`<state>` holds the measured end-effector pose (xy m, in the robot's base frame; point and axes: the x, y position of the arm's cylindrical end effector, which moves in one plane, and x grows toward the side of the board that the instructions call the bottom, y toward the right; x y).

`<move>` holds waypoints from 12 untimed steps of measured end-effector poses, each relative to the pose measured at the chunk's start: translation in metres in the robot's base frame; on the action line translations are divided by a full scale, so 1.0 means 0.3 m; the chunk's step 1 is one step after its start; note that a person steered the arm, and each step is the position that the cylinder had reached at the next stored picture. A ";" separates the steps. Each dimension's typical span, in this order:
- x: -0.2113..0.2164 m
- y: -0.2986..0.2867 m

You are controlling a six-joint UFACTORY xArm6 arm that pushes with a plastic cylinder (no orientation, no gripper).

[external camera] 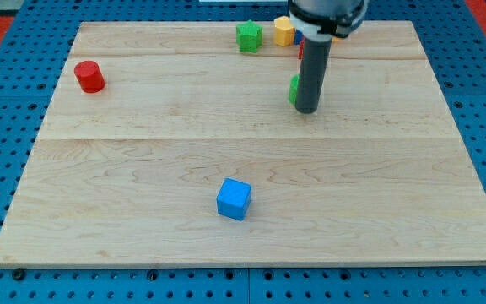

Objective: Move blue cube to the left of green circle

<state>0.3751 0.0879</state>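
The blue cube (234, 198) sits on the wooden board (142, 169) below the middle, toward the view's bottom. The green circle (294, 89) is mostly hidden behind my rod; only its left edge shows, in the upper right of the middle. My tip (307, 110) rests on the board right beside the green circle, touching or nearly touching it. The tip is far from the blue cube, up and to the right of it.
A red cylinder (89, 76) stands at the view's upper left. A green star-like block (249, 36) and a yellow block (284, 31) sit at the top edge. Slivers of a blue and a red block (300, 51) show behind the rod.
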 end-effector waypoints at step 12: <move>-0.027 -0.505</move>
<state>0.3670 -0.0637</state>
